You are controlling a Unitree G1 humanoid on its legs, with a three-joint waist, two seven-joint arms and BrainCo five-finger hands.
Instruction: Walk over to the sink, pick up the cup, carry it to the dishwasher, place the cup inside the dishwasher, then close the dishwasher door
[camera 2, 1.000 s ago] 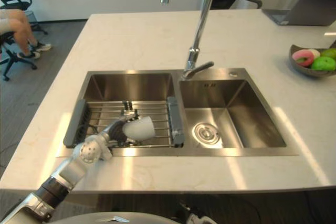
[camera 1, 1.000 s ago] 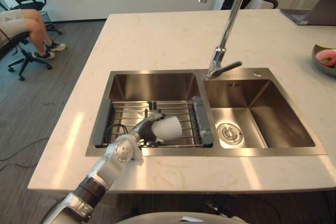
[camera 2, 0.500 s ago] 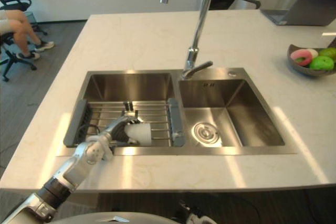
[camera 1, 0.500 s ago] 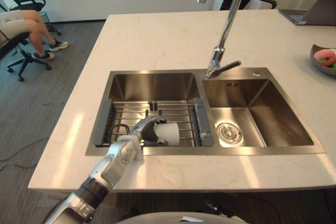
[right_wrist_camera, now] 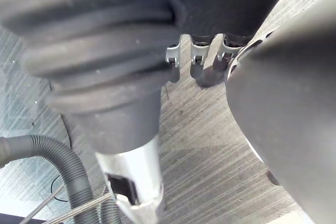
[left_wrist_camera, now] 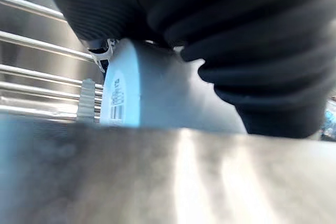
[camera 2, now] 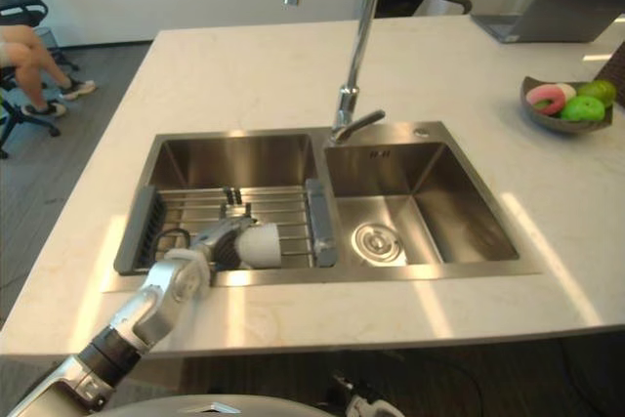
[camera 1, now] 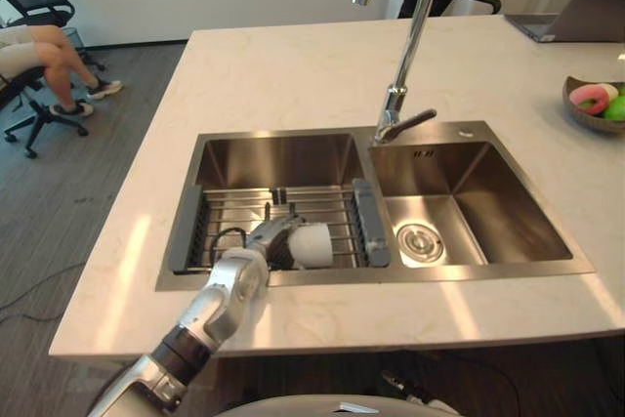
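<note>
One white cup point(camera 1: 314, 244), sideways on the rack point(camera 1: 234, 207), fingers point(camera 1: 283, 227) of left hand point(camera 1: 264, 239) round it.

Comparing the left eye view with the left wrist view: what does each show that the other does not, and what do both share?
Extra in the left eye view: the faucet, the right basin with its drain, a dark bowl, a laptop and a seated person. Extra in the left wrist view: a printed label on the base of the white cup, up close. Shared: the left hand curled round the white cup, which lies on its side over the wire rack in the left basin.
</note>
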